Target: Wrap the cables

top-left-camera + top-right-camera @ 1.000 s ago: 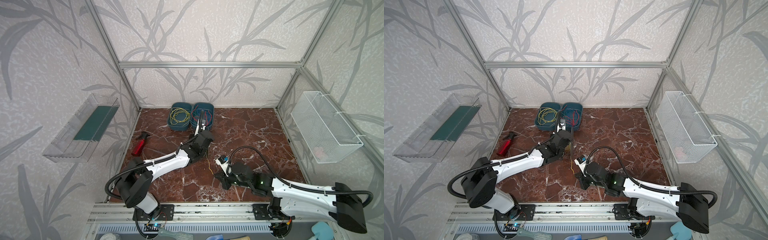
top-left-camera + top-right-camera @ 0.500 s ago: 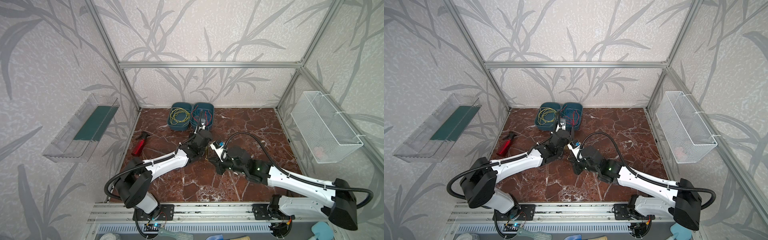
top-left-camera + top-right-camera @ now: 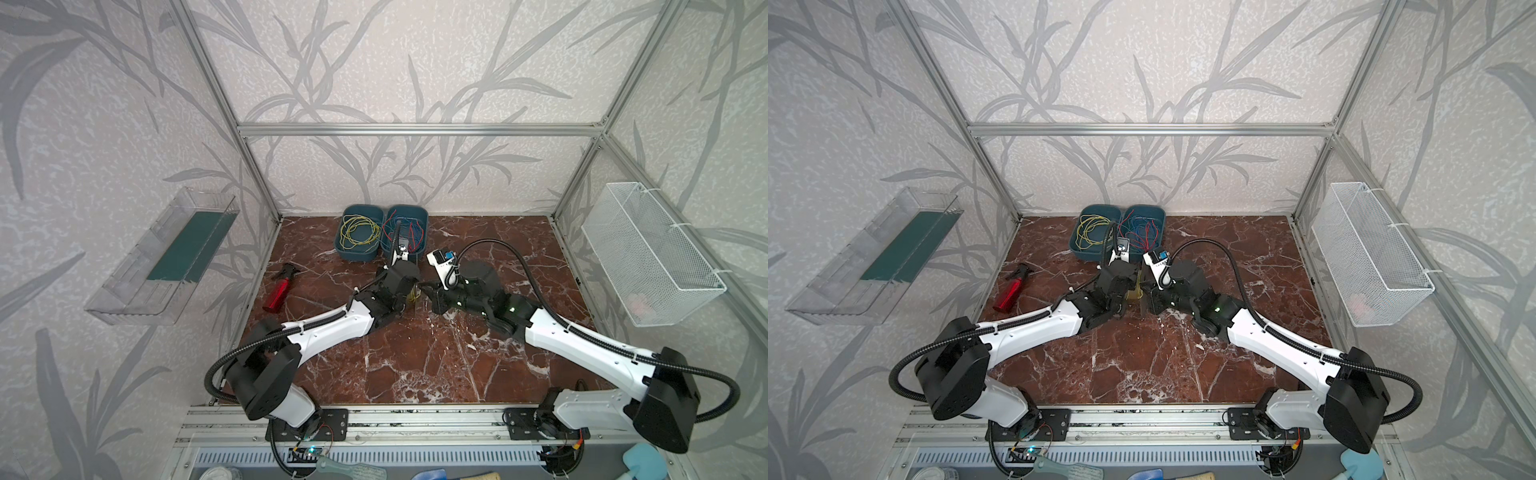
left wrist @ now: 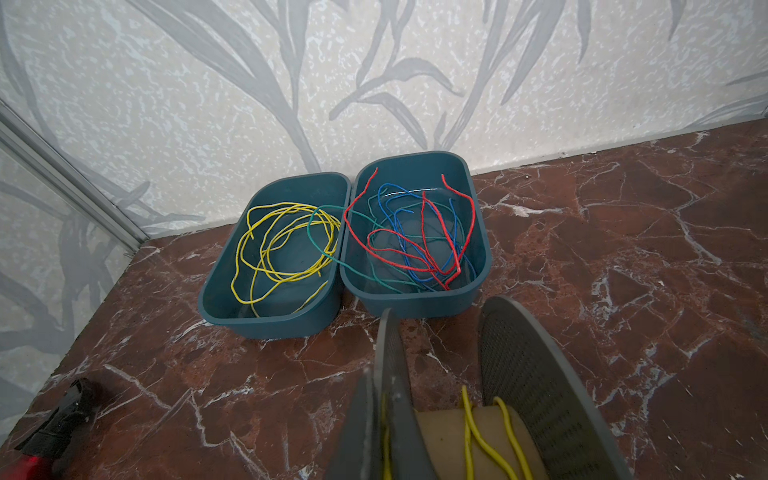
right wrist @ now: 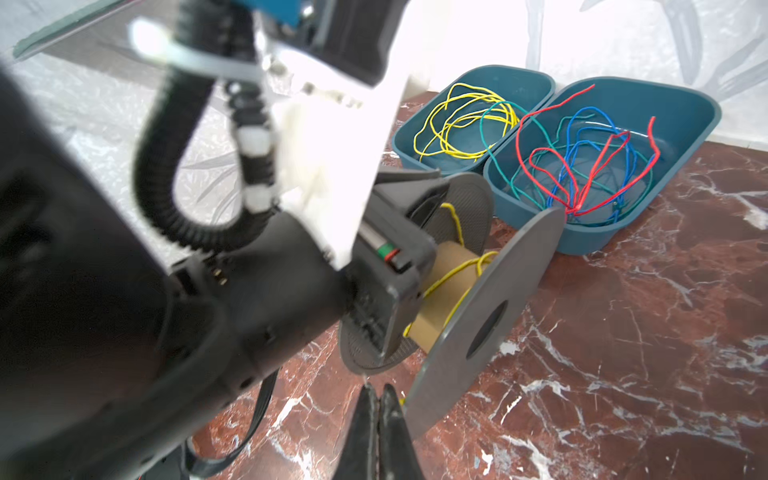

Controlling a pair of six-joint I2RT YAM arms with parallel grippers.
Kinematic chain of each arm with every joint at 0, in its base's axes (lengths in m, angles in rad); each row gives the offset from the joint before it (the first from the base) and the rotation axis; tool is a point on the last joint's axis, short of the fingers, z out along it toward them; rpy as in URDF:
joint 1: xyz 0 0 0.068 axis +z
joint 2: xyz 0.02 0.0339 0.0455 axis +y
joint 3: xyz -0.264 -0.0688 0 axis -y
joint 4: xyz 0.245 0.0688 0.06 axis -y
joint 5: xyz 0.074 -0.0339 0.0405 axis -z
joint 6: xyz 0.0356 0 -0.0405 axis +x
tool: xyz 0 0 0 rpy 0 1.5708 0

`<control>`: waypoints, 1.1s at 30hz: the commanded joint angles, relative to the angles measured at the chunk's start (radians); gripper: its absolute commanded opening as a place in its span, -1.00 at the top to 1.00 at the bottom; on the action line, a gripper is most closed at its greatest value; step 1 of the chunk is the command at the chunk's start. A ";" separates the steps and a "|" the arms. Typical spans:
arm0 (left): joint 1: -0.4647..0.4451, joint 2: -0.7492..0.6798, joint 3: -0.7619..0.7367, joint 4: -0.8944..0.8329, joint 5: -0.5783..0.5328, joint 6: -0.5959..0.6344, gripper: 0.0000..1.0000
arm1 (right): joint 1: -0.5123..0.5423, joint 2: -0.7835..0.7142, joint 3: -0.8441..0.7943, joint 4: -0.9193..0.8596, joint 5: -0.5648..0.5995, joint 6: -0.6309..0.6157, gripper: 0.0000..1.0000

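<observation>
**Arms:** Two arms meet near the middle of the red marble floor [image 3: 415, 365], both at one spool [image 5: 486, 320].

**Spool:** It has two grey discs and one cardboard core [image 5: 444, 259], with its axis roughly level.

**Left gripper** [image 4: 380, 419]: It is clamped tight on the disc farther from the right arm. That disc is seen edge-on in the left wrist view.

**Right gripper** [image 5: 377, 411]: The fingers are pressed together, with the tips just beside the rim of the nearer disc. A short bit of yellow shows at those tips. Whether it is pinched cannot be told.

**Yellow cable** [image 5: 451, 276]: A few loose turns lie around the core between the two discs.

**Bins:** There are two dark teal bins, side by side and touching, against the back wall just beyond the spool.
- The first bin [image 4: 266, 320], on the left-arm side, holds the loose yellow cables [image 4: 286, 204]. They lie in several loops, and the number of pieces cannot be counted.
- The second bin [image 4: 415, 305] holds a tangle of red wires [image 4: 432, 232], blue wires [image 4: 453, 216] and green wires.
- One green wire [image 4: 316, 241] loops over the shared rims into the first bin.

**Other items:**
- One red spray bottle [image 3: 279, 286] lies on the floor near the left wall, well apart from the spool.
- One clear shelf [image 3: 166, 257] is fixed to the left wall.
- One white wire basket [image 3: 648, 253] is fixed to the right wall.
</observation>
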 commanded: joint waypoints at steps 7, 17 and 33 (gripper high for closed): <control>-0.002 -0.005 -0.054 -0.105 0.078 0.069 1.00 | -0.073 0.108 0.122 0.057 -0.030 0.003 1.00; -0.009 -0.047 -0.095 -0.087 0.117 0.110 1.00 | -0.146 0.238 0.217 0.078 -0.074 0.014 1.00; -0.018 -0.169 -0.210 0.009 0.215 0.180 1.00 | -0.263 0.461 0.324 0.102 -0.186 0.029 1.00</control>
